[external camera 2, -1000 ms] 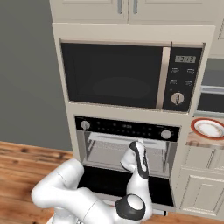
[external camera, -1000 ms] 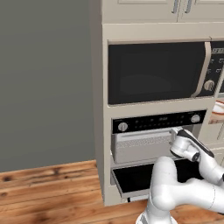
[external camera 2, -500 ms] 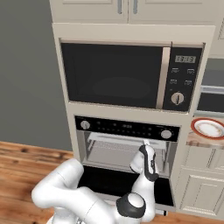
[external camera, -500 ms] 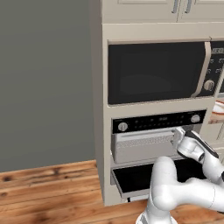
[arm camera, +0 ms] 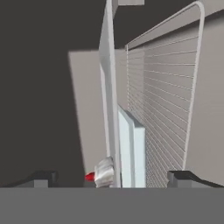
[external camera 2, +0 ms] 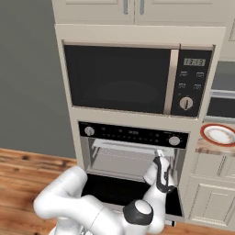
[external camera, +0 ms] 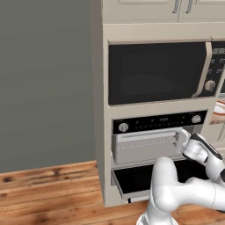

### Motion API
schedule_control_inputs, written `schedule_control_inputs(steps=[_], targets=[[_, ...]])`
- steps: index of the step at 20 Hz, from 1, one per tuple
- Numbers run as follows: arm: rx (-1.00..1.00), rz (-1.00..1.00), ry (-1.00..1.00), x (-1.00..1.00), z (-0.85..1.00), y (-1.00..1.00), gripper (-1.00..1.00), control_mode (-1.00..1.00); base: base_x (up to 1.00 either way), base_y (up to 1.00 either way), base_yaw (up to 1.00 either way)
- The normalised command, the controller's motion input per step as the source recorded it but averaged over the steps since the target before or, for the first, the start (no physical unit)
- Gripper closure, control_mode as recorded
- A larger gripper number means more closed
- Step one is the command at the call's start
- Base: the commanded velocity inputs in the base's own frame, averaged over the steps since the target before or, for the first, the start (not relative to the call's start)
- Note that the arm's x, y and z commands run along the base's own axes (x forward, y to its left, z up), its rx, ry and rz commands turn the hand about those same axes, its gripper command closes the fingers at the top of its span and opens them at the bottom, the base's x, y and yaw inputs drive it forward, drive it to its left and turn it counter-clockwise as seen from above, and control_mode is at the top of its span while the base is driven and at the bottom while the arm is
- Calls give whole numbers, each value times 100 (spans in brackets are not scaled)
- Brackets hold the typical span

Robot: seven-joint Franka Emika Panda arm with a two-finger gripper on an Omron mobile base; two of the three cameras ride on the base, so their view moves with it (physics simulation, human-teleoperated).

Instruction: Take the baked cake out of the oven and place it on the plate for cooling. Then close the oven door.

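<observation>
Since 1 second ago, the hand has moved sideways along the front of the oven, from near the middle of the opening toward its right side, and it now sits below the right silver knob. Both base views are unchanged, so the base did not drive.

The fingers are spread wide open and hold nothing. In the hand view the picture is rolled on its side. The baked cake, a small white piece with a red cherry, lies low between the 2 finger tips, close to the camera, on the grey tray that is seen edge-on. Below the tray lies the wire rack, which fills the picture on 1 side of the cake.

The oven door is dropped open and lies flat under the arm. Above the oven is the black microwave, closed. The plate with the red-orange rim rests on the worktop to the right of the oven, well apart from the fingers.
</observation>
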Motion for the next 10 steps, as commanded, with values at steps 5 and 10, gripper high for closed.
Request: schedule_control_inputs(steps=[5, 10], targets=[[0, -3, 0, 3, -15, 9, -100, -100, 0, 0, 0], [0, -4, 0, 14, -12, 14, -100, -100, 0, 0, 0]])
